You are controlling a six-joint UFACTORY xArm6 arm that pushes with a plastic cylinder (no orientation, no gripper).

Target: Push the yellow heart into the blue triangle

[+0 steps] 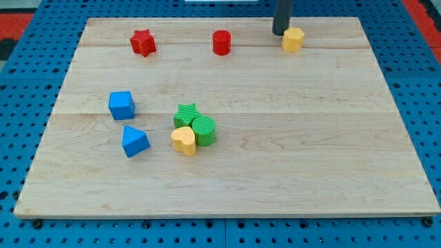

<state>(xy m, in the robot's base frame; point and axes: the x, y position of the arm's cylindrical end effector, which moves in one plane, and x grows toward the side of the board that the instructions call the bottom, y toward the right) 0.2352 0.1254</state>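
Observation:
The yellow heart (184, 140) lies a little below the board's middle, touching the green cylinder (204, 130) on its right. The blue triangle (134, 141) lies to the heart's left with a gap between them. My tip (279, 32) is at the view's top, right of centre, just left of the yellow hexagon (293, 39) and far from the heart and the triangle.
A green star (185, 114) sits just above the heart, against the green cylinder. A blue cube (121, 105) is above the triangle. A red star (143, 43) and a red cylinder (221, 42) lie along the top. The wooden board (310, 151) rests on a blue pegboard.

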